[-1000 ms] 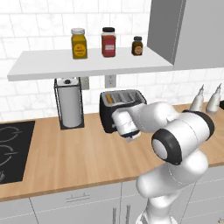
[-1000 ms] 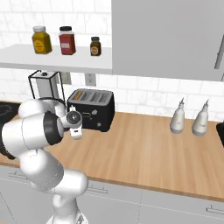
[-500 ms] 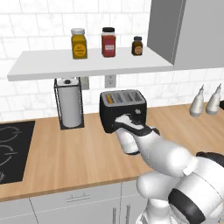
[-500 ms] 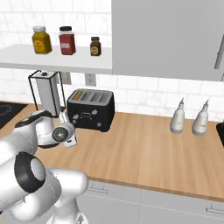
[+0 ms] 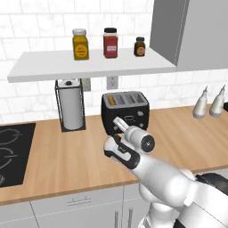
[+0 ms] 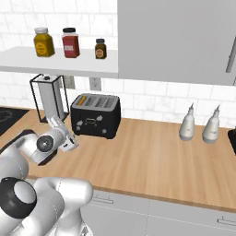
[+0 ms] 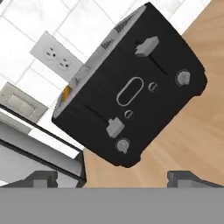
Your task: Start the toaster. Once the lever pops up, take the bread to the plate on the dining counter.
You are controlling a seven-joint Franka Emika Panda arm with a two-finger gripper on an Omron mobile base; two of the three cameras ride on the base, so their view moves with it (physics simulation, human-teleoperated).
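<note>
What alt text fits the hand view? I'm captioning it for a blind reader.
A black toaster appears tilted, its front showing two grey levers and two knobs, orange bread peeking from a slot. The gripper is open, short of it. Behind: a wall outlet.

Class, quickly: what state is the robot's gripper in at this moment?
Gripper: open, fingers spread wide, holding nothing, pointed at the toaster front.

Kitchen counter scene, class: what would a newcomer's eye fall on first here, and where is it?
First the black toaster at the back of the wood counter against the tiled wall, bread peeking orange from one slot. Next the white arm's gripper just before its front, jaws wide open. Three jars line the shelf above.
</note>
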